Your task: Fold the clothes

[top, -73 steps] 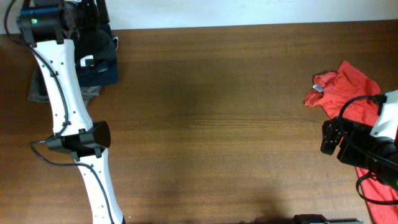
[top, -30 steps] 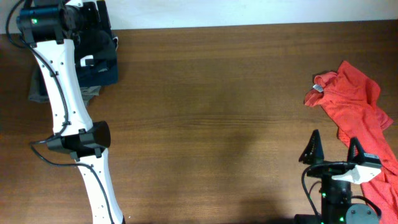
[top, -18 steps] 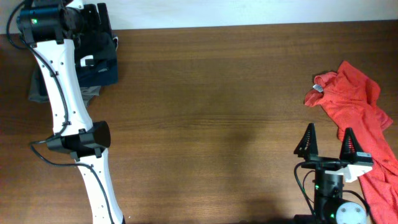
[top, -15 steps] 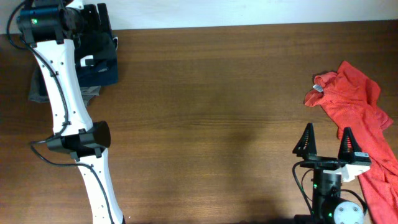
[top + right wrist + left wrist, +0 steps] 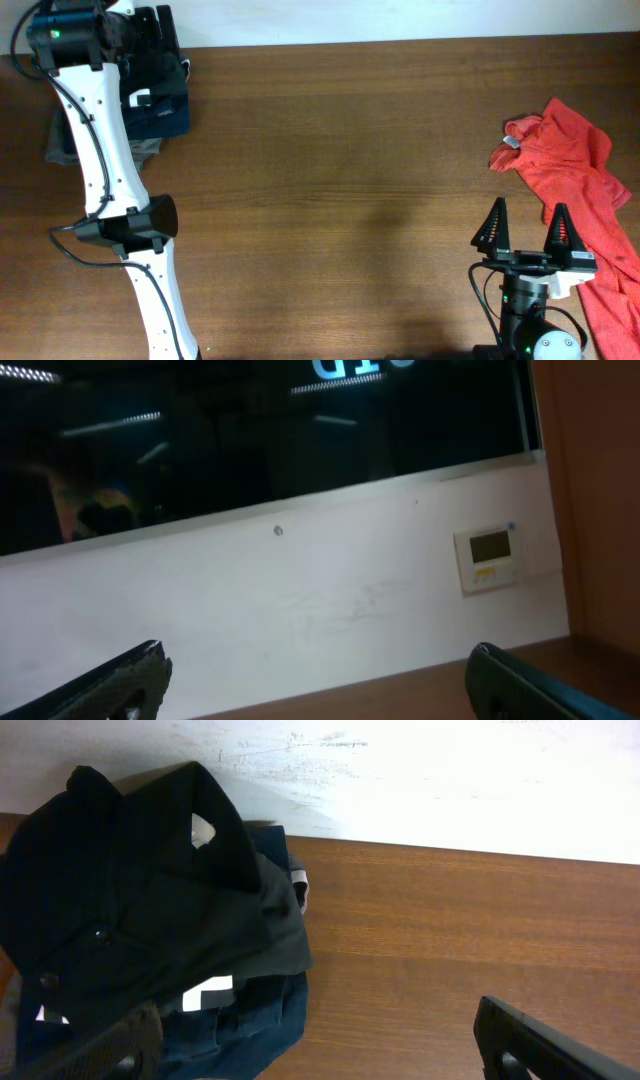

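Note:
A folded stack of clothes lies at the table's far left corner: a plain black garment (image 5: 140,920) with a small white logo (image 5: 207,988) on top of a dark blue one (image 5: 250,1020). The overhead view shows this stack (image 5: 170,118) under my left gripper (image 5: 158,45). My left gripper (image 5: 320,1060) hovers open over the stack's far edge and holds nothing. An orange-red shirt (image 5: 565,165) lies crumpled at the right edge. My right gripper (image 5: 527,225) stands open, fingers pointing up, just left of the shirt's lower part. In its wrist view the right gripper (image 5: 325,690) frames the wall, a dark window above it and a strip of the table.
The wooden table (image 5: 340,180) stretches between the two piles. A grey cloth (image 5: 60,150) pokes out beneath the dark stack. The white left arm (image 5: 105,170) runs along the left side. Behind the table are a white wall and a small wall panel (image 5: 488,550).
The right arm has drawn back from over the orange-red shirt to the front edge and turned its open fingers upward; the last half second shows almost no motion. The left arm is unchanged.

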You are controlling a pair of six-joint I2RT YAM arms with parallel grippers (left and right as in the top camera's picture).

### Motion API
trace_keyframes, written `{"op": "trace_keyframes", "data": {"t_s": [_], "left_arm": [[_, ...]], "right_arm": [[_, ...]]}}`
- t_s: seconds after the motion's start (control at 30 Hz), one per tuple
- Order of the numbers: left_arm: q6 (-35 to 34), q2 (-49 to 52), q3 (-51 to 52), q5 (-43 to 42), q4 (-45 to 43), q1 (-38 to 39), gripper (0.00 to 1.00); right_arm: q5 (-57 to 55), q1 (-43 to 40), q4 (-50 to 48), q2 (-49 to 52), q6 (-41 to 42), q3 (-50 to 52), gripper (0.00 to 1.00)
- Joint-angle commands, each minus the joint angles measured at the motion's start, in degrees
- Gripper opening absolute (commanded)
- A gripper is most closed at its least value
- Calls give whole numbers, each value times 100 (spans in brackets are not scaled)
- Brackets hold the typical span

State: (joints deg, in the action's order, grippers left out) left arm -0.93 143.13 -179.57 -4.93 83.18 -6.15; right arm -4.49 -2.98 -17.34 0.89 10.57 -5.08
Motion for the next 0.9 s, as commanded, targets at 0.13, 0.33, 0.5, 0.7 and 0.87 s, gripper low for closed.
{"op": "trace_keyframes", "data": {"t_s": [0.13,0.33,0.5,0.7,0.87], "left_arm": [[7,20,7,-22,7,-11,99],[7,20,7,-20,7,-11,99],[7,20,7,-20,7,-11,99],[7,20,7,-20,7,-11,99],[7,20,7,-20,7,-11,99]], "right_arm": [[15,42,-184,-66,39,262,99],[-26,140,-404,-66,39,479,99],[-291,328,-382,-66,37,476,99],[-356,372,70,-66,37,476,99],[-280,374,695,-63,42,476,99]]}}
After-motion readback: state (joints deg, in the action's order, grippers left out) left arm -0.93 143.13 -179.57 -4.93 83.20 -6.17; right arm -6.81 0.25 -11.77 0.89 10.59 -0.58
